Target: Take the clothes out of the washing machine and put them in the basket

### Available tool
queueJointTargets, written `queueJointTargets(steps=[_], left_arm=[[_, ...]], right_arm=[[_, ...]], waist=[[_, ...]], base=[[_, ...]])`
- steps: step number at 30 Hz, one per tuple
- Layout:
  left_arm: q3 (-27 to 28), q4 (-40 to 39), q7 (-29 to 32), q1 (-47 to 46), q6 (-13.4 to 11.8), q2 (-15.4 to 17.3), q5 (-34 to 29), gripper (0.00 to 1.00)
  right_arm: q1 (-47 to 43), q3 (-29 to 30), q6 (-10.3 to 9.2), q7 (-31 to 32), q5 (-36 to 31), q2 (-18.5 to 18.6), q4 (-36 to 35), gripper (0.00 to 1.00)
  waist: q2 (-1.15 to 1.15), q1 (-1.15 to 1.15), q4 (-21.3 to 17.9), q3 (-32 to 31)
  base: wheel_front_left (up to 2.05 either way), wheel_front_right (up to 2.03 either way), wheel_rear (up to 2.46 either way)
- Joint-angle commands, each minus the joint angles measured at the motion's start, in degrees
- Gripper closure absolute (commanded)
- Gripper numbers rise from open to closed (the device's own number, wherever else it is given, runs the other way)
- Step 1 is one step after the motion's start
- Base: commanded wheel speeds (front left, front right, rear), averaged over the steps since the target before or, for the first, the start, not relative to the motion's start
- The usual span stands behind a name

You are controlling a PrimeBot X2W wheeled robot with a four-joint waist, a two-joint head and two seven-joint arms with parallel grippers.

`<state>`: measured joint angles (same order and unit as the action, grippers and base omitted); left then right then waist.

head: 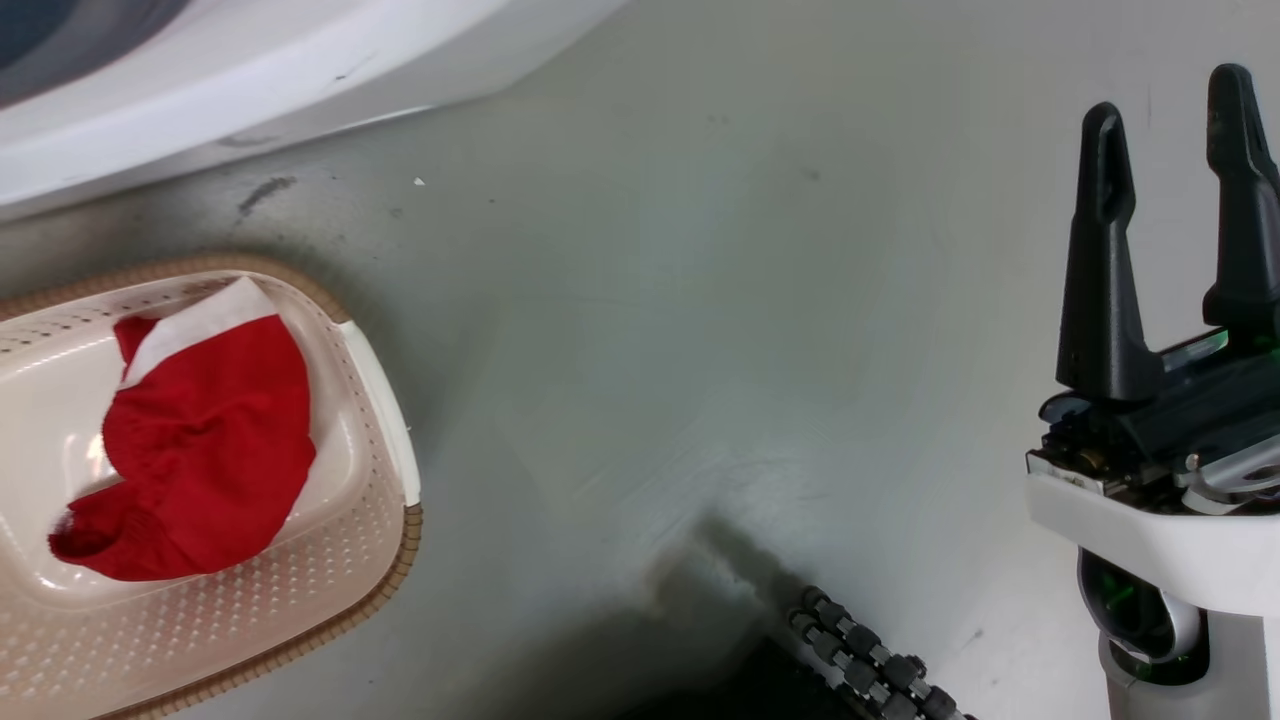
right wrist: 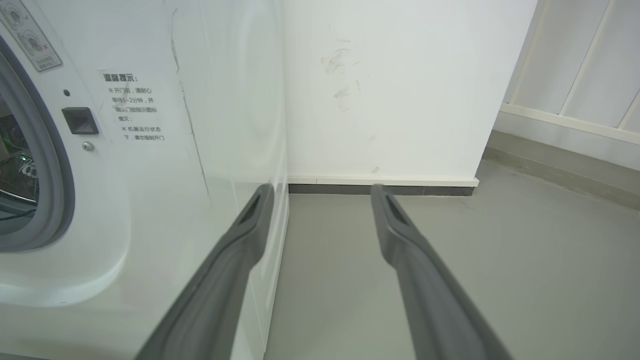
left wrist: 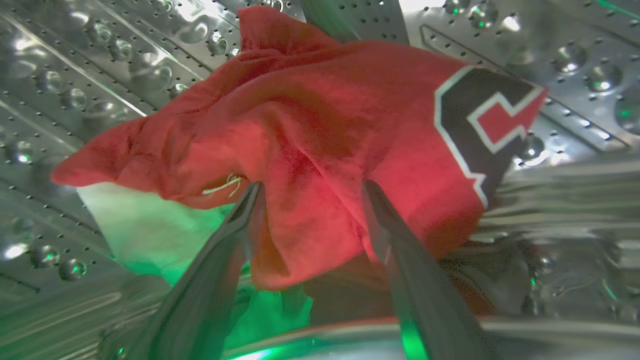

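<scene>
Clothes [left wrist: 320,125] bearing an emblem lie inside the washing machine's drum [left wrist: 100,60], straddled by our left gripper [left wrist: 312,190], fingers spread. Another red garment [head: 210,440] lies in the basket [head: 385,420]. Our right gripper [head: 1170,95] gapes empty.

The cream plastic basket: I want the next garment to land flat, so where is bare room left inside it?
The red fabric garment with a white band crowds the middle of the cream perforated plastic basket. Bare basket bottom shows as a strip between the garment and the right-hand white rim, and as a patch along the view's left edge.
</scene>
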<state>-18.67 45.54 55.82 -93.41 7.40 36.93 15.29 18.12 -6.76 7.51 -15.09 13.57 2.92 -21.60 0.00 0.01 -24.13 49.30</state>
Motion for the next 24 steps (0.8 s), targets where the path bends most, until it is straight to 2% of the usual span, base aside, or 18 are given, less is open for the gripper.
queueJointTargets(steps=[1,7,16,17,18,24], left_arm=[[-0.3,0.2,0.6,-0.8,0.0,0.1,-0.1,0.00],[-2.0,1.4,1.8,-2.5,0.0,1.3,-1.0,0.00],[-4.6,3.9,-1.7,-2.5,0.0,1.2,-1.2,0.00],[-5.1,4.2,-2.2,-2.7,0.0,1.4,-1.7,0.82],[-5.5,4.5,-2.5,-2.8,0.0,1.4,-1.7,1.00],[-6.6,5.4,-6.8,-4.1,0.0,1.3,-0.9,1.00]], right_arm=[[0.9,0.0,-0.04,-0.1,0.4,-0.1,-0.3,0.00],[1.1,0.3,-0.04,-0.1,1.2,-0.1,-0.8,0.00],[1.5,0.7,-0.04,-0.1,1.4,-0.1,-1.0,0.00],[1.5,0.7,-0.04,-0.1,1.4,-0.1,-0.9,0.00],[1.6,0.6,-0.04,-0.1,1.4,-0.1,-0.8,0.00],[1.7,0.4,-0.04,-0.1,1.0,-0.1,-0.2,0.00]], waist=[[0.00,-0.01,-0.9,1.2],[0.00,-0.01,-1.6,3.4],[0.00,-0.01,-1.2,5.0],[0.00,-0.01,-1.2,5.1],[0.00,-0.01,-1.2,5.1],[0.00,-0.01,-0.9,4.3]], base=[[0.00,0.00,0.00],[0.00,0.00,0.00],[0.00,0.00,0.00],[0.00,0.00,0.00],[0.00,0.00,0.00],[0.00,0.00,0.00]])
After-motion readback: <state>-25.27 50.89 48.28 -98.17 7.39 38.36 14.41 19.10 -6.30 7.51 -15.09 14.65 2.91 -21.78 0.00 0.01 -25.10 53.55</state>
